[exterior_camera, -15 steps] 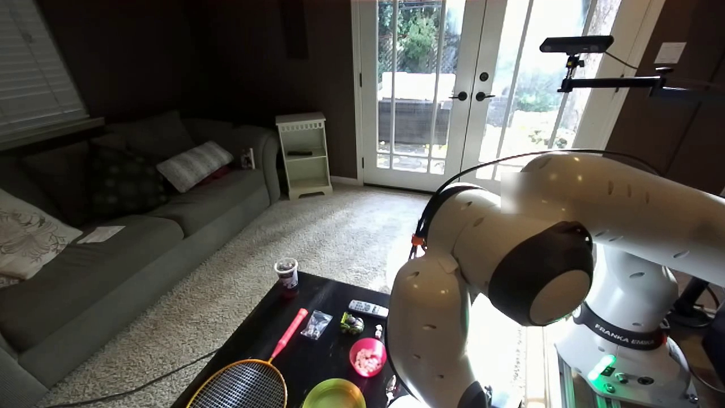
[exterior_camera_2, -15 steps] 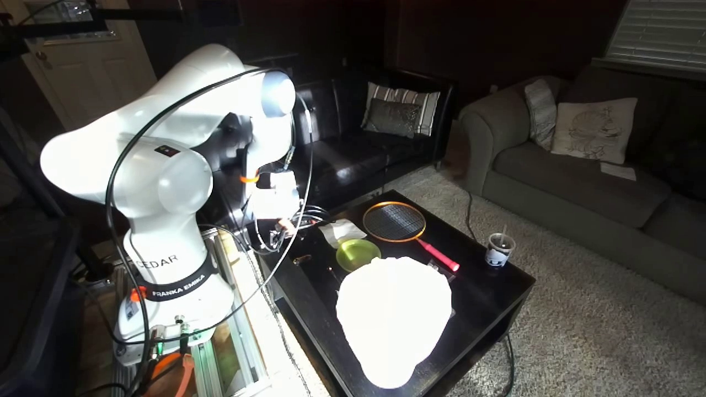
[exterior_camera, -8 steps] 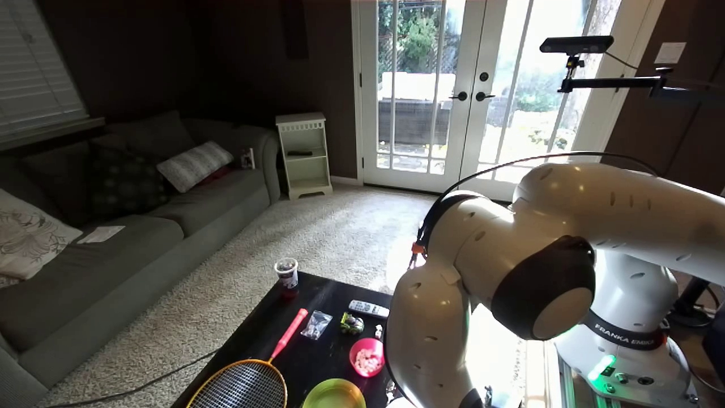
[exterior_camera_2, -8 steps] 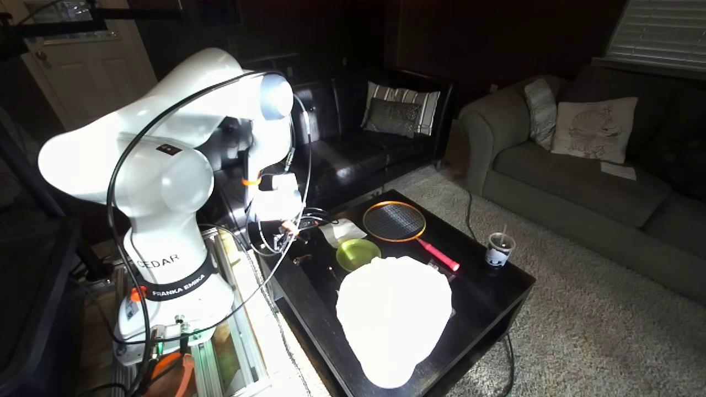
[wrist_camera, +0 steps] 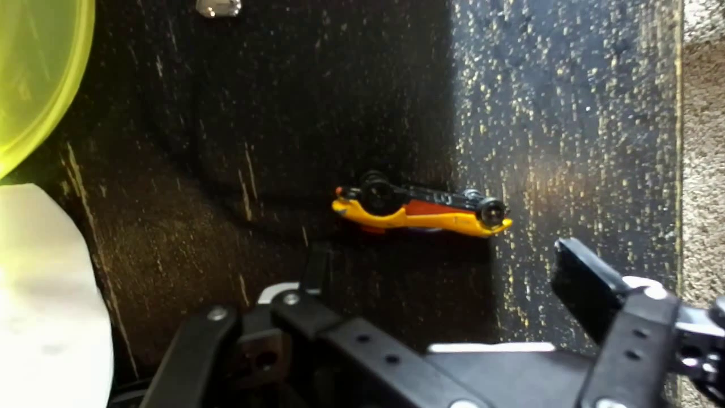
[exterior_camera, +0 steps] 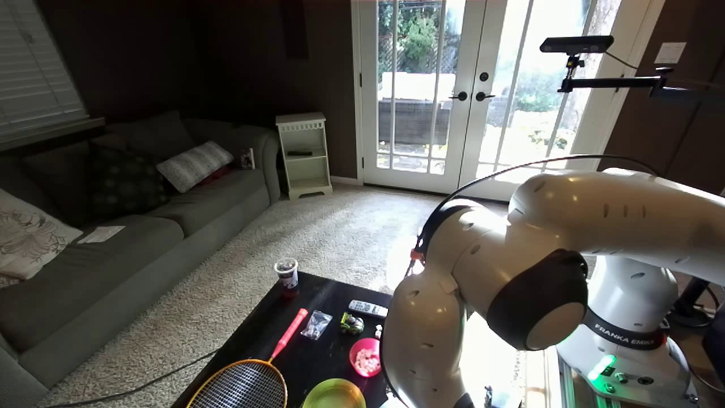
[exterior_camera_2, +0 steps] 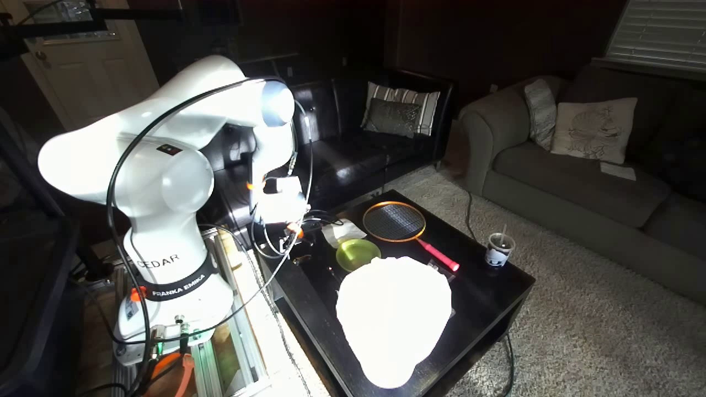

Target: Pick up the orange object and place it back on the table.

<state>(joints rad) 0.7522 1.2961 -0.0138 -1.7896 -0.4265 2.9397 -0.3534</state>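
One table [exterior_camera_2: 482, 300], one gripper [wrist_camera: 444, 260], one orange toy car [wrist_camera: 430, 212]

I'm facing the glossy black table, a racket [exterior_camera_2: 394, 222] lying on it! Over it hangs the gripper, fingers [wrist_camera: 583, 292] spread wide, grasping nothing. And the toy car? Down on the table, underside showing, just beyond the fingertips in the wrist view.

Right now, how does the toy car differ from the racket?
The toy car is tipped over, underside showing; the racket lies flat. The toy car is yellow-orange with black wheels; the racket has a pink handle. The toy car is much smaller than the racket. Both rest on the table.
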